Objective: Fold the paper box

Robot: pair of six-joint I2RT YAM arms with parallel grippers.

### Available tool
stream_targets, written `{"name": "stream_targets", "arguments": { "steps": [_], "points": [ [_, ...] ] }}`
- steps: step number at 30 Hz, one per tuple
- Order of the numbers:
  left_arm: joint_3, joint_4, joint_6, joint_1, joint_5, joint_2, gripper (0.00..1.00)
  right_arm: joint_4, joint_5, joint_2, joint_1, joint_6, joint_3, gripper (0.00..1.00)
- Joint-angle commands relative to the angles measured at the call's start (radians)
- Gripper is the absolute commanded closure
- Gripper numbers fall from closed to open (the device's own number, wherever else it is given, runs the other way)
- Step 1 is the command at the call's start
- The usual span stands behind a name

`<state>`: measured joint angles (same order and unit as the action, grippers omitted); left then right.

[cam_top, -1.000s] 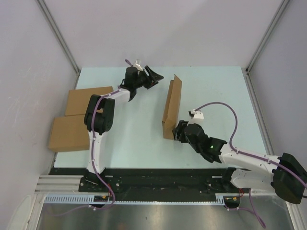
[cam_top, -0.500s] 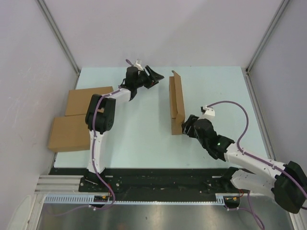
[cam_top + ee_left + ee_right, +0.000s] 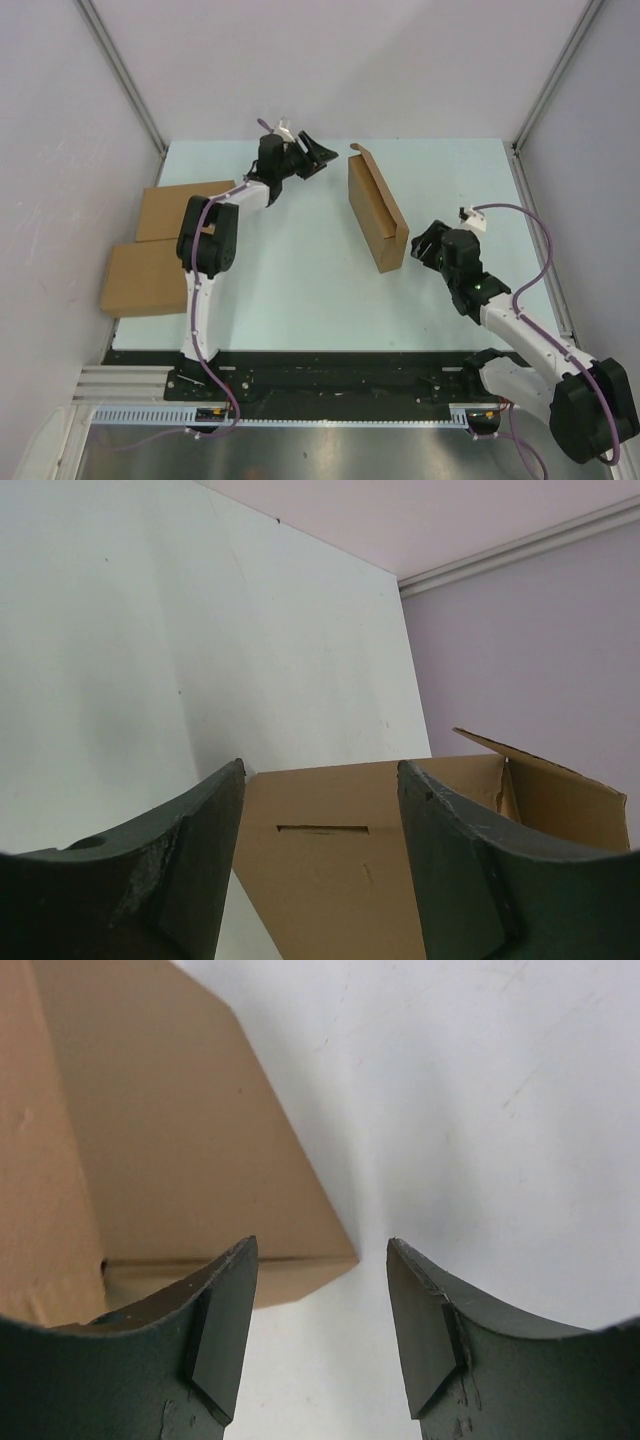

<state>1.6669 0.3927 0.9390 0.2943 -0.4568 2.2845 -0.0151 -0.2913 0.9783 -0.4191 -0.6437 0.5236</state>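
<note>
Looking down the bench (image 3: 290, 270), I've got the paper box (image 3: 378, 213) standing up on one long edge. It's right of the middle and runs from my right side up toward the far edge. My right gripper (image 3: 424, 243) sits just beside its near end, jaws apart, nothing between them. In the wrist view the brown corner shows through the gap between the fingertips. My left gripper (image 3: 320, 160) hangs by the far edge, left of the box's far end, also spread wide and empty. Through its fingers (image 3: 150, 880) I see a broad face with a narrow slot (image 3: 322, 829) and a loose flap (image 3: 545, 790) sticking up at the end.

How will it handle? Light, I'd say. It looks like thin card: stiff across each panel, floppy at every crease, easy to dent if I pinch hard. Balanced on an edge like that, a nudge on the broad face would likely tip it. The faces look smooth, so a push could slide it over the bench rather than fold it. Best hold, I reckon, is a pinch across the thickness at the top edge near one end. One arm steadies while the other works the loose flap. Two flat brown boxes (image 3: 185, 208) lie at the left edge, well apart from all this.
</note>
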Motion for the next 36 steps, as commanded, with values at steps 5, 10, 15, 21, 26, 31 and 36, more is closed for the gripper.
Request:
{"name": "stream_targets", "arguments": {
  "steps": [5, 10, 15, 21, 26, 31, 36],
  "points": [
    [-0.022, 0.071, -0.038, -0.041, 0.026, -0.042, 0.30, 0.086, 0.113, 0.050, 0.127, 0.041, 0.029, 0.41],
    [0.106, -0.029, -0.065, -0.043, 0.079, 0.027, 0.32, 0.020, 0.141, 0.013, 0.115, 0.023, 0.036, 0.44],
    [0.255, -0.117, -0.048, -0.026, 0.070, 0.142, 0.35, -0.019, 0.121, -0.027, 0.010, -0.031, -0.008, 0.56],
    [0.338, -0.143, -0.043, 0.008, 0.069, 0.216, 0.39, 0.004, 0.075, 0.034, -0.122, -0.080, -0.022, 0.62],
    [0.401, -0.161, -0.046, 0.045, 0.035, 0.266, 0.40, 0.055, 0.076, 0.059, -0.118, -0.080, -0.022, 0.62],
    [0.393, -0.129, -0.051, 0.075, 0.004, 0.273, 0.40, 0.044, 0.087, 0.054, -0.080, -0.068, -0.022, 0.61],
    [0.353, -0.091, -0.049, 0.091, -0.016, 0.267, 0.40, 0.049, 0.107, 0.051, -0.040, -0.054, -0.025, 0.61]
  ]
}}
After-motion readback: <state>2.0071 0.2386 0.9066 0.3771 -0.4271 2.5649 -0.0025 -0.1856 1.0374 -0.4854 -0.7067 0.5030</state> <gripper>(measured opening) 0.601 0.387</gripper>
